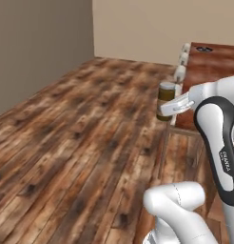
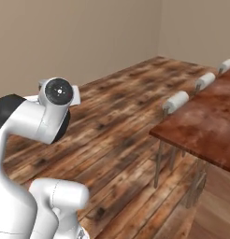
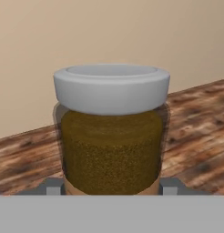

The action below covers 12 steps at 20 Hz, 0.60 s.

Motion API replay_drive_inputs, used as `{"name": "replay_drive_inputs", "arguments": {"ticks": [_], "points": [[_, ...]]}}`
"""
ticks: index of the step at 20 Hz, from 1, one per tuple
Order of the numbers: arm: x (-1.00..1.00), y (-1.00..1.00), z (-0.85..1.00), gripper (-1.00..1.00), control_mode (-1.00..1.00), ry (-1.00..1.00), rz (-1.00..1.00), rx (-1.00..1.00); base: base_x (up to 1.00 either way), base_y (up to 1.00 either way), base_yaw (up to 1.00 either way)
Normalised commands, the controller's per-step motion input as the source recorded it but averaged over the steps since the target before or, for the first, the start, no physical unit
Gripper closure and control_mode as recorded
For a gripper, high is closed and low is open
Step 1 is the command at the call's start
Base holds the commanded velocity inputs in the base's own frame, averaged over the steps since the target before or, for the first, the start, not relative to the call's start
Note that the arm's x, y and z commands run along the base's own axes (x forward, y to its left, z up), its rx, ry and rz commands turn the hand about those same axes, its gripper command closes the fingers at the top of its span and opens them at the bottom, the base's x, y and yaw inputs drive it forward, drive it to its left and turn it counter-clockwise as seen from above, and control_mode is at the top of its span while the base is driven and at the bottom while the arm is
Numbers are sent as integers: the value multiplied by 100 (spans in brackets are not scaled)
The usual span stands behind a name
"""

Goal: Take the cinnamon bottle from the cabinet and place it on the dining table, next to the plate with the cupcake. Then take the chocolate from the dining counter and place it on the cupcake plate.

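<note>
The cinnamon bottle (image 3: 111,132) sits upright between the two fingertips (image 3: 53,185), which clamp its sides. The gripper (image 1: 167,108) holds it in the air beside the dining table's (image 1: 211,71) edge, arm reaching forward horizontally.

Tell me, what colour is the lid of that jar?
Pale grey on the cinnamon bottle, clearest in the hand view.

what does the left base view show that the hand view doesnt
Left base view alone: the dining table, the plate at its far end, and the arm carrying the cinnamon bottle upright above the floor, short of the table's edge. Hand view alone: the lid close up and the fingertips at either side of the jar's base. Both: the bottle, the plank floor, the beige wall.
</note>
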Motion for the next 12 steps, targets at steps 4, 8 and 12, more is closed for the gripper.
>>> {"name": "replay_drive_inputs", "arguments": {"ticks": [4,8,12], "points": [[0,0,0,100,100,0,0,0,73,42,-27],[0,0,0,100,100,0,0,0,72,42,-28],[0,0,0,100,100,0,0,0,70,41,-32]]}}
